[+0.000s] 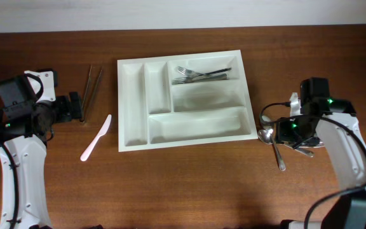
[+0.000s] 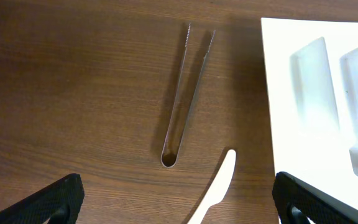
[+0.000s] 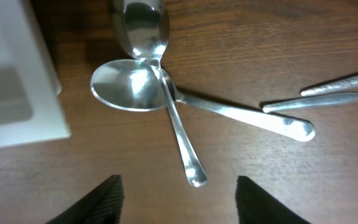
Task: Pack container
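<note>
White plastic cutlery tray (image 1: 132,137) holds only steel forks (image 1: 199,74); steel spoons (image 3: 129,87), metal tongs (image 2: 184,93), white plastic knife (image 1: 96,137) lie outside; jaws wide, empty.

In container (image 1: 122,108) far-right compartment: forks (image 1: 199,74); left of it tongs (image 2: 194,93), knife (image 1: 96,137); right of it spoons (image 3: 129,87).

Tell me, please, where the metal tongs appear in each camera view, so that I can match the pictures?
Overhead: the tongs lie upper left, just left of the white tray, tips pointing away.
Left wrist: the tongs run up the centre, with the tray's edge at the right.
Right wrist: not in it.
Shared landmark: the tray, whose corner also shows at the right wrist view's left edge.
</note>
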`<action>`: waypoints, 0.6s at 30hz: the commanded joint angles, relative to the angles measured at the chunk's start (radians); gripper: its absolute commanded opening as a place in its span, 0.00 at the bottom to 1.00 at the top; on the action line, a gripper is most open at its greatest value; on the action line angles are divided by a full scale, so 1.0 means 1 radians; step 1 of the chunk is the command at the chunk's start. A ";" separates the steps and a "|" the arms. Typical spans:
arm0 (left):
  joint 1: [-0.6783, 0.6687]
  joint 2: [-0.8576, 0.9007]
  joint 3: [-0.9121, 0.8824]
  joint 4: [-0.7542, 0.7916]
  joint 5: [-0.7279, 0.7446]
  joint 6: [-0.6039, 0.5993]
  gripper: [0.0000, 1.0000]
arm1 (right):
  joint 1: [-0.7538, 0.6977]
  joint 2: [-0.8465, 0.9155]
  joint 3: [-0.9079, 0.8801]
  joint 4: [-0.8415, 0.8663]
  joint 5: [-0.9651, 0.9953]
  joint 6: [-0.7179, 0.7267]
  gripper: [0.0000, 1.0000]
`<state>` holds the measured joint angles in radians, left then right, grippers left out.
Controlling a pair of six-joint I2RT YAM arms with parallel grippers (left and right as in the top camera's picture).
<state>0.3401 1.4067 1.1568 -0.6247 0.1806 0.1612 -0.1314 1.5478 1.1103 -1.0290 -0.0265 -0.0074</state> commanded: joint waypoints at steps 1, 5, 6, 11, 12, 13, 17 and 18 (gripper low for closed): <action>0.003 0.003 0.020 0.003 0.014 0.013 0.99 | -0.005 0.058 -0.011 0.024 -0.006 -0.030 0.52; 0.003 0.003 0.020 0.003 0.014 0.013 0.99 | -0.005 0.129 -0.011 0.044 -0.047 -0.030 0.44; 0.003 0.003 0.020 0.003 0.014 0.013 0.99 | -0.005 0.146 -0.011 0.047 -0.057 -0.030 0.43; 0.003 0.003 0.020 0.003 0.014 0.013 0.99 | -0.005 0.246 -0.012 0.039 -0.060 -0.010 0.38; 0.003 0.003 0.020 0.003 0.014 0.013 0.99 | -0.005 0.256 -0.014 0.040 -0.064 -0.007 0.38; 0.003 0.003 0.020 0.003 0.014 0.013 0.99 | -0.005 0.261 -0.017 0.043 -0.064 -0.006 0.38; 0.003 0.003 0.020 0.003 0.014 0.013 0.99 | -0.005 0.263 -0.029 0.064 -0.064 0.000 0.39; 0.003 0.003 0.020 0.003 0.014 0.013 0.99 | -0.005 0.264 -0.033 0.071 -0.064 0.004 0.38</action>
<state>0.3401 1.4067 1.1568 -0.6247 0.1806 0.1612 -0.1314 1.8088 1.0924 -0.9741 -0.0769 -0.0227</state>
